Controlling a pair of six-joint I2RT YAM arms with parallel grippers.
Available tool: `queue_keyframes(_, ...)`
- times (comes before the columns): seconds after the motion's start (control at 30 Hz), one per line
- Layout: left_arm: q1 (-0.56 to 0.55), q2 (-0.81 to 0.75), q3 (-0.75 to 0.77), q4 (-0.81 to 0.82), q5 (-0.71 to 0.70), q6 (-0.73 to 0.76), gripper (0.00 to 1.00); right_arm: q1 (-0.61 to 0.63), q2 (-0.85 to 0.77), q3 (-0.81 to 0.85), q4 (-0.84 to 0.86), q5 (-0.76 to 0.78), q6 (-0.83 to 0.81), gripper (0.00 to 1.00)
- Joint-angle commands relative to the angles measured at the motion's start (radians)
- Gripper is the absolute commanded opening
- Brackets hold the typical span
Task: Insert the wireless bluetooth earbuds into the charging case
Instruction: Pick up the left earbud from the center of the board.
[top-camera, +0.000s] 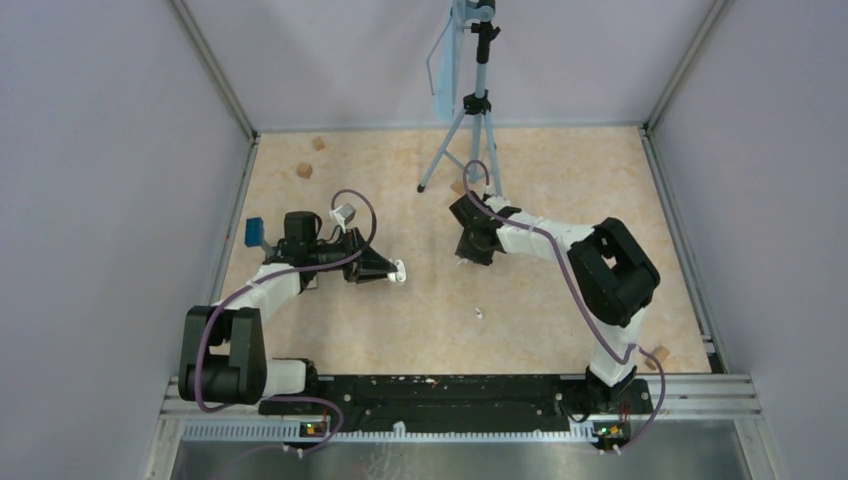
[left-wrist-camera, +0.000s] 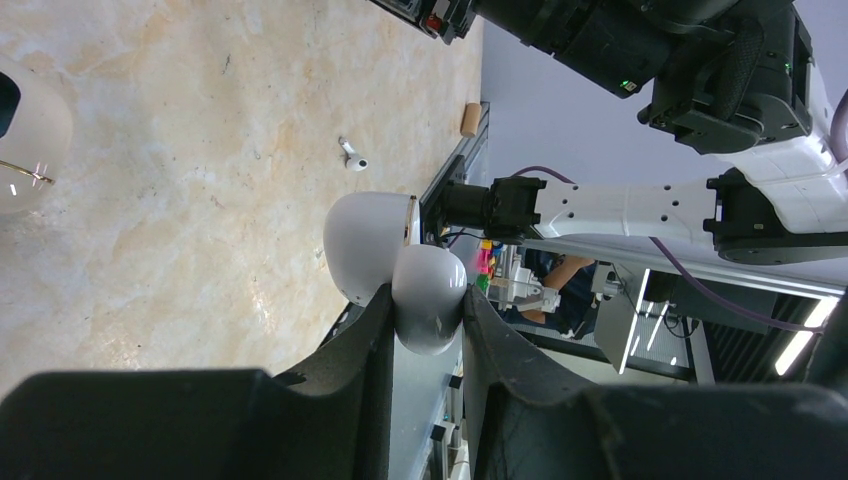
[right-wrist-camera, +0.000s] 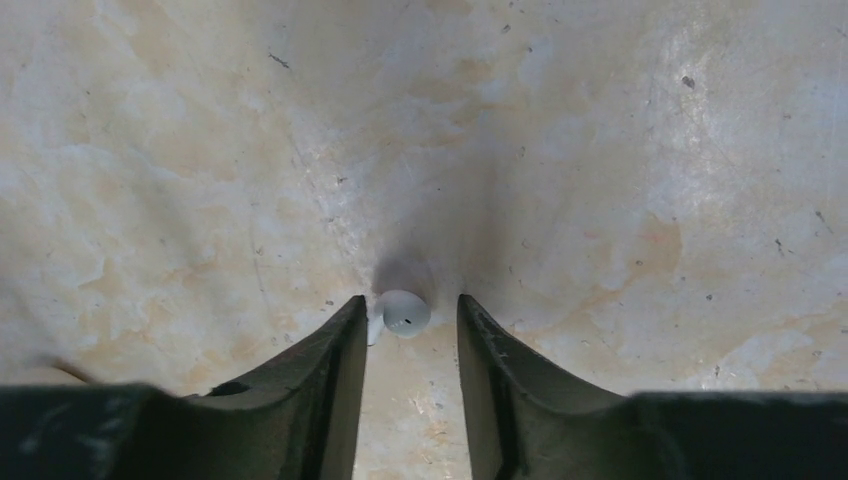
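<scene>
Picking up is the step in hand. Right of the charging case (left-wrist-camera: 385, 262), the right gripper (right-wrist-camera: 410, 300) straddles an earbud (right-wrist-camera: 403, 312), jaws apart, not yet pinching. The left gripper (left-wrist-camera: 425, 310) is clamped on the case, whose inside is hidden. Next it should close gently, lift and carry across. A second earbud (top-camera: 479, 313) lies near the case.

Charging case (left-wrist-camera: 368, 245) in left hand (left-wrist-camera: 427, 296)

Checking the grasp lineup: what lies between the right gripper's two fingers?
One white earbud, lying on the table, not yet clamped; the right wrist view shows it.
</scene>
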Motion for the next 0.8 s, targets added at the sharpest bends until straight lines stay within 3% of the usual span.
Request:
queue_keyframes(0.0, -0.003, -0.005, 0.033, 0.006, 0.022, 0.020, 0.00, 0.013, 0.046, 0.032, -0.118, -0.009, -0.025, 0.41)
queue_keyframes(0.13, -0.003, -0.013, 0.026, -0.003, 0.012, 0.019, 0.00, 0.033, 0.076, 0.076, -0.194, 0.035, 0.001, 0.44)
queue_keyframes(0.37, -0.005, -0.006, 0.026, 0.002, 0.019, 0.016, 0.00, 0.064, 0.166, 0.177, -0.338, 0.155, -0.049, 0.35)
queue_keyframes(0.77, -0.013, -0.010, 0.023, 0.011, 0.010, 0.002, 0.00, 0.061, 0.061, 0.023, -0.203, 0.064, -0.103, 0.33)
